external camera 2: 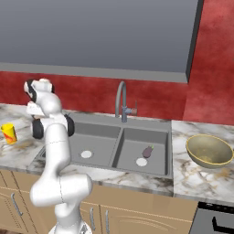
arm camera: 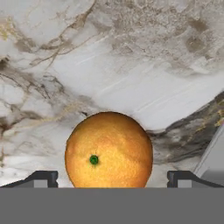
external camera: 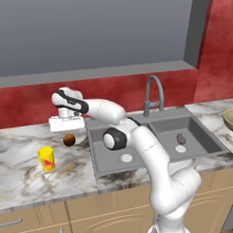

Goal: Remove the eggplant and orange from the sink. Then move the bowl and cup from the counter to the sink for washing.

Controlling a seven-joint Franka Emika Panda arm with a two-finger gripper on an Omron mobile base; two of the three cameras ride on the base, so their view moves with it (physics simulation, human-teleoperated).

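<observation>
Left base view: arm reaches left over the marble counter (external camera: 25,174), gripper (external camera: 67,128) pointing down just above the orange (external camera: 69,139). Orange sits on the counter just left of the sink's (external camera: 157,140) left rim, toward the back edge. Finger spacing hard to read from here. Yellow cup (external camera: 46,159) stands upright on the counter, left of the orange and nearer the front edge, well apart from it. Eggplant (external camera: 180,138) lies in the right basin, just behind the white drain. Left basin holds nothing but its drain. Bowl (external camera: 231,120) is at the right edge of the counter, cut off by the frame. Tap (external camera: 154,92) stands at the sink's back rim, between the basins.

Right base view: arm covers the orange and most of the hand. Cup (external camera 2: 8,133) near the far left edge of the counter. Eggplant (external camera 2: 147,151) in the right basin by its drain. Bowl (external camera 2: 209,150) upright on the counter just right of the sink (external camera 2: 119,141).

Hand view: orange (arm camera: 109,149) sits on the marble, centred between the two fingertips (arm camera: 41,178). Fingers spread wide, clear gap each side, not touching the fruit. Sink rim corner at lower right.
</observation>
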